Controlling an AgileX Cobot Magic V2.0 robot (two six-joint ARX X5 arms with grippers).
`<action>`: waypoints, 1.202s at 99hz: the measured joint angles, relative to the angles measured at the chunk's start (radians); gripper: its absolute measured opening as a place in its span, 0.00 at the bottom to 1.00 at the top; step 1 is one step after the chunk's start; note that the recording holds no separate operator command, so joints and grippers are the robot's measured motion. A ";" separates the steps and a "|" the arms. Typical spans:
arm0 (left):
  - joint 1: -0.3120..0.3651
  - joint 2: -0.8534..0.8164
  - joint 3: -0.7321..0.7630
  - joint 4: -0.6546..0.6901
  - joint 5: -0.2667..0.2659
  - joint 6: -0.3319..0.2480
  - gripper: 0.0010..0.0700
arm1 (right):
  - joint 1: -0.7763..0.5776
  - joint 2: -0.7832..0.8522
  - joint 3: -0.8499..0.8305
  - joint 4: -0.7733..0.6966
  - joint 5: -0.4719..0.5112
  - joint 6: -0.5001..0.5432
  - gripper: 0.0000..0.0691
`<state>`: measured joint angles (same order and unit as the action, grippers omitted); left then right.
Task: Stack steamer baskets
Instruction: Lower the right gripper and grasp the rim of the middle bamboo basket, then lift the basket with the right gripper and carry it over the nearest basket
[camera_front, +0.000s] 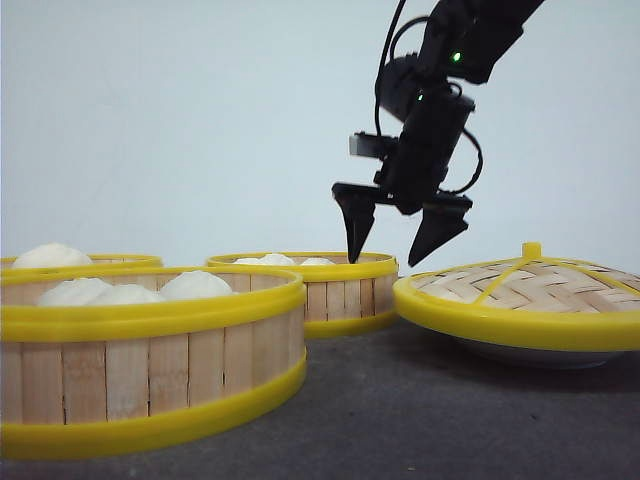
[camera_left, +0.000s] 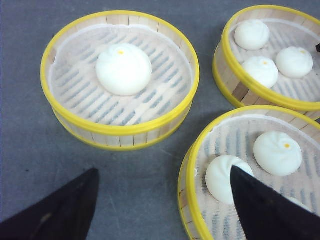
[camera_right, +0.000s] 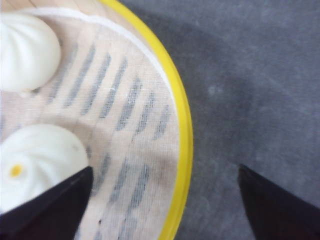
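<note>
Bamboo slats and bright yellow rims mark three steamer baskets on a dark grey table (camera_front: 420, 400). The nearest basket (camera_front: 150, 360) stands at the table's front left edge and holds white buns (camera_front: 195, 285). A second basket (camera_front: 80, 261), behind it at the far left, shows one bun above its rim. The third basket (camera_front: 320, 285) sits further back toward the middle, also with buns inside. None is stacked on another; all three stand apart on the table.

To the right, a domed woven lid (camera_front: 530, 290) with a yellow rim rests on a white plate (camera_front: 530, 352).

The right gripper (camera_front: 397, 232) hangs in the air above the right rim of the third basket, jaws wide apart, one fingertip over the basket's lining and the other over bare table, touching nothing.

The left gripper (camera_left: 165, 200) shows only in its own wrist view, jaws spread wide and empty, one finger over the table and the other over a basket holding buns.
</note>
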<state>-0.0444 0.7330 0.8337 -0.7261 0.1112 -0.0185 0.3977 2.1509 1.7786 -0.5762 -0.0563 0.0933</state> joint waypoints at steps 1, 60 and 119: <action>0.000 0.000 0.000 0.000 0.000 0.000 0.72 | 0.000 0.002 0.000 -0.001 0.002 0.000 0.72; 0.000 0.000 0.000 -0.012 0.000 0.000 0.72 | 0.000 0.023 0.003 0.024 0.014 0.074 0.04; 0.000 0.000 0.000 -0.012 0.000 0.000 0.72 | 0.012 0.026 0.531 -0.612 0.017 0.204 0.04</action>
<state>-0.0444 0.7330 0.8337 -0.7383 0.1112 -0.0185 0.4099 2.1769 2.3093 -1.1877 -0.0395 0.2974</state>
